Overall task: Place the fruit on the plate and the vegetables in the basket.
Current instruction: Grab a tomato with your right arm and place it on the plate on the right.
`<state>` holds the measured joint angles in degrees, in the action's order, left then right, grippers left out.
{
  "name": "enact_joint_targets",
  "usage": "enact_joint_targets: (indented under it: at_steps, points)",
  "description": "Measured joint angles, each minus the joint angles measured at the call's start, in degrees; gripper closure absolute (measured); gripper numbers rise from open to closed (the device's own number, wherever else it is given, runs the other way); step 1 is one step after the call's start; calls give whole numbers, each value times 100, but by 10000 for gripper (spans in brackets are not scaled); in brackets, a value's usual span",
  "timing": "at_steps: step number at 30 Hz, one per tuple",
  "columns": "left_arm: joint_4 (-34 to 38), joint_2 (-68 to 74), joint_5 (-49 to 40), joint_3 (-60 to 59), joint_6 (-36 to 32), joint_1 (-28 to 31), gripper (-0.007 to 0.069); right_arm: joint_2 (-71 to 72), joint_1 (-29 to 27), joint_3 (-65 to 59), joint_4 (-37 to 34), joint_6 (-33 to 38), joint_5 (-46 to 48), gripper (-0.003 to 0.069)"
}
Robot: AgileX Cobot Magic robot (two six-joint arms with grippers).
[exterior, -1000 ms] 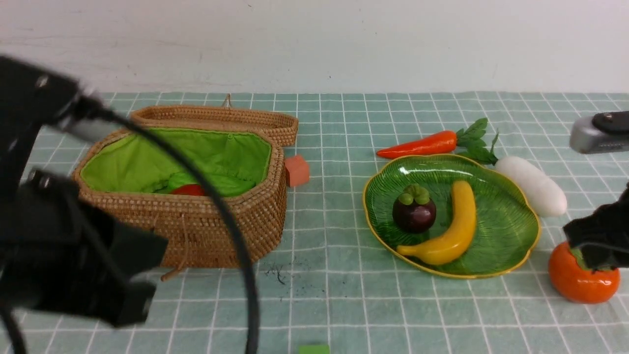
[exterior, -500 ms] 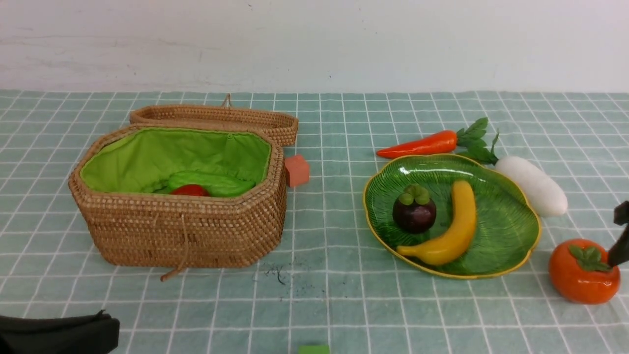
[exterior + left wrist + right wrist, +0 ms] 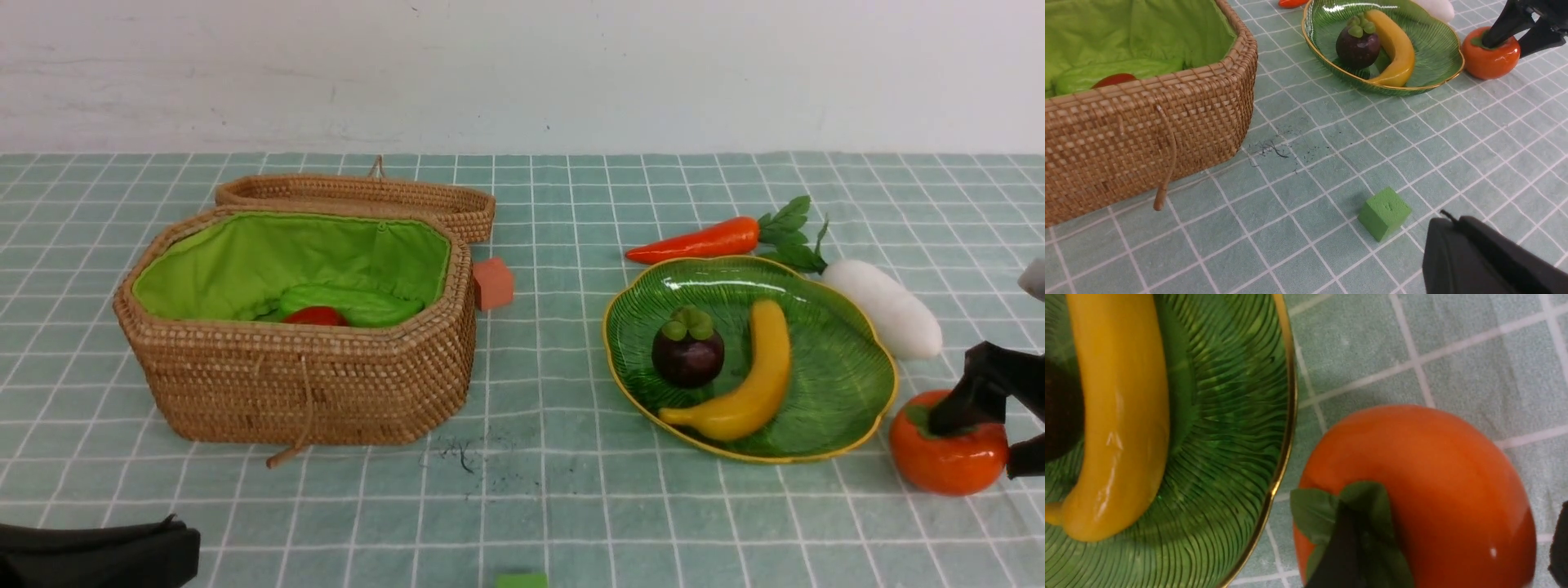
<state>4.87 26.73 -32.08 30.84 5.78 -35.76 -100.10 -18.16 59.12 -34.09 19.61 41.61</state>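
Observation:
The orange persimmon (image 3: 947, 461) sits on the cloth just right of the green leaf plate (image 3: 833, 384). My right gripper (image 3: 980, 447) is open over it: one finger rests on the green calyx and the other hangs off its right side, also in the right wrist view (image 3: 1449, 539). The banana (image 3: 763, 376) and mangosteen (image 3: 688, 355) lie on the plate. The carrot (image 3: 702, 242) and white radish (image 3: 886, 309) lie behind the plate. The red pepper (image 3: 314, 316) and gourd (image 3: 359, 304) lie in the open basket (image 3: 302, 384). My left gripper (image 3: 1447, 222) is shut and empty, raised at the near left.
The basket's lid (image 3: 359, 196) lies open behind it. An orange cube (image 3: 493, 283) sits by the basket's right side. A green cube (image 3: 1384, 212) sits at the near edge of the cloth, close to my left gripper.
My left arm pulled back from in front of the basket to the near left corner. My right gripper came down over the persimmon, which shifted left toward the plate.

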Motion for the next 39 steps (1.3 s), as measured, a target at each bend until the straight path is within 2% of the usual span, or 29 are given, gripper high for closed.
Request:
enact_joint_targets:
  at_steps: [3, 6, 19, 31, 34, 37, 38, 39]
  points:
    - [2, 0, 6, 0, -4, 0, 638, 0, 0, 0, -78, 253, 10, 96]
    - [2, 0, 6, 0, -4, 0, 638, -18, 0, 0, -212, 378, 17, 111]
    - [83, 0, 24, 0, -4, 0, 638, -69, 141, 0, -469, 1040, -49, 121]
    - [87, 0, 162, 0, -4, 0, 638, -172, 342, 32, -424, 1133, -153, 150]
    - [87, 0, 162, 0, -4, 0, 638, -121, 348, 43, -283, 1054, -117, 150]
    - [87, 0, 193, 0, -4, 0, 638, 194, 379, 76, 464, 319, 190, 151]
    - [87, 0, 200, 0, -4, 0, 638, 223, 379, 92, 500, 267, 238, 151]
    - [87, 0, 262, 0, -4, 0, 638, 515, 398, 202, 726, -125, 371, 152]
